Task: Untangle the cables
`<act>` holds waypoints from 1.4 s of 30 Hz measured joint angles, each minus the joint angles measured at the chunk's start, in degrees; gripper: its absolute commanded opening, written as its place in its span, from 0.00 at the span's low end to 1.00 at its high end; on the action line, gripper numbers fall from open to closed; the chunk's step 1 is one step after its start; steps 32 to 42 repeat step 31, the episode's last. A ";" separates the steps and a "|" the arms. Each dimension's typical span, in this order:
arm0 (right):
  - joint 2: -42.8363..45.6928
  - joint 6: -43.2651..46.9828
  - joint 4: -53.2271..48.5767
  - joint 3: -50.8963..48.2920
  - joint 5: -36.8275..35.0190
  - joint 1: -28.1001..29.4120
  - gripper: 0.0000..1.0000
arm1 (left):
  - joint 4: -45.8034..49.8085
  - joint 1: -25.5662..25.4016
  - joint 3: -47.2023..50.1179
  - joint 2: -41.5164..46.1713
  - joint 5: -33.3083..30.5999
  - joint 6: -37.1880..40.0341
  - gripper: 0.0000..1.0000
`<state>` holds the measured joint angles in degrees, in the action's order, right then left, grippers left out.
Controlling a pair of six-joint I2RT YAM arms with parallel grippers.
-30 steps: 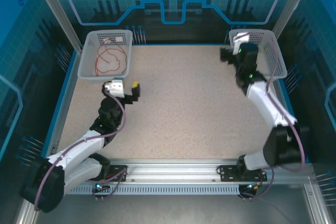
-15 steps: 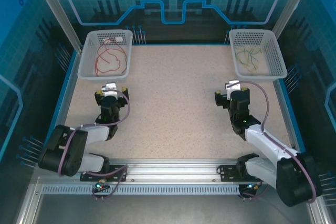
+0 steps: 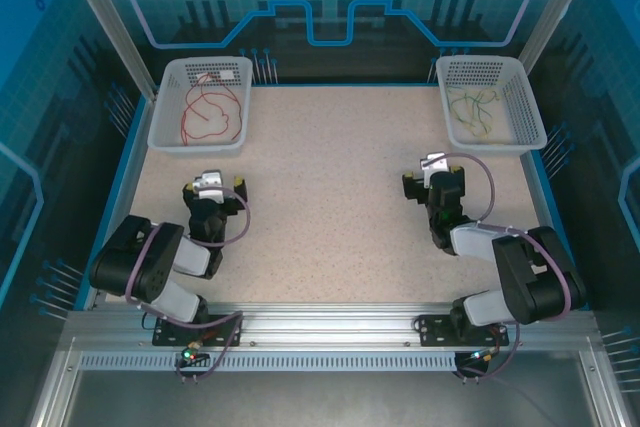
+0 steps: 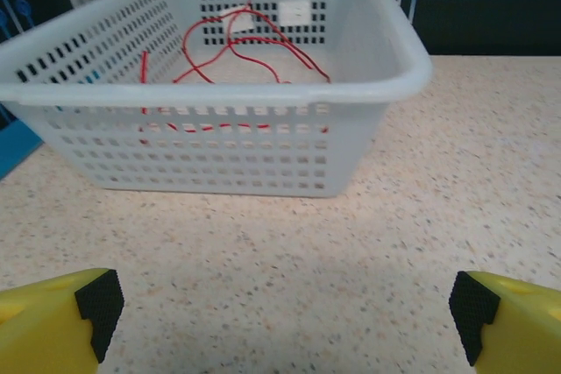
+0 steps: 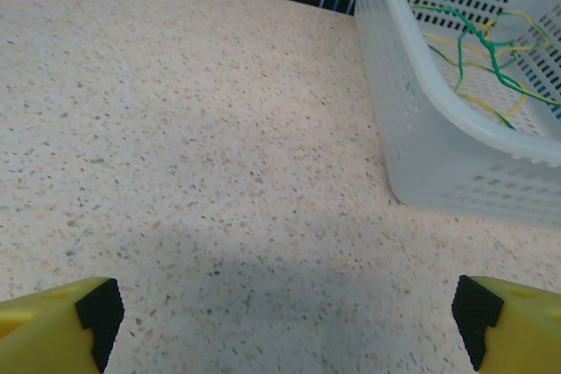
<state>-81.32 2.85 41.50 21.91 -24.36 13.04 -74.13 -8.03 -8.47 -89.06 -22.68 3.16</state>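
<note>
From above we count 2 baskets on the counter (image 3: 330, 197): the left basket (image 3: 160, 122) and the right basket (image 3: 537, 122). Up close, our left fingers (image 4: 61, 317) gape wide and empty, with the red cables (image 4: 231, 31) in the basket straight ahead. Our right fingers (image 5: 61, 321) are equally wide and empty, and the green and yellow cables (image 5: 488, 45) lie in the basket ahead to the right. We cannot count the strands.
</note>
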 measured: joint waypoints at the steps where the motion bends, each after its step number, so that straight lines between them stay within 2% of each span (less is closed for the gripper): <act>1: -0.04 0.11 1.49 -0.83 0.63 -0.11 1.00 | -0.83 0.00 0.00 -0.63 1.01 0.22 0.99; 4: 0.59 0.63 8.48 -6.38 5.01 -1.38 1.00 | -2.08 0.00 -0.02 -2.36 5.38 1.70 0.99; 7: 0.81 1.31 10.38 -9.03 10.47 -3.67 1.00 | -2.60 -0.11 -0.04 -2.58 8.31 3.04 0.99; 10: -2.29 1.27 10.51 -6.05 12.98 -4.46 1.00 | -2.82 -0.11 -0.76 -3.10 7.85 3.19 0.99; 13: -4.57 -0.57 6.47 -0.59 14.16 -6.43 1.00 | -0.63 0.13 -2.86 -2.97 5.57 2.51 0.99; 17: -4.52 -2.51 5.75 1.46 12.81 -8.52 1.00 | 10.88 3.67 -10.01 -1.42 5.73 -1.09 0.99; 20: -4.55 -3.02 4.68 1.44 12.41 -8.07 1.00 | 14.27 6.23 -11.91 -0.33 5.84 -2.93 0.99; 24: -4.55 -3.32 4.33 1.44 12.15 -8.09 1.00 | 17.79 6.10 -11.96 -0.22 6.34 -3.39 0.99; 42: -4.55 -3.93 3.48 1.44 12.90 -8.61 1.00 | 19.91 6.10 -11.96 -0.24 6.69 -3.82 0.99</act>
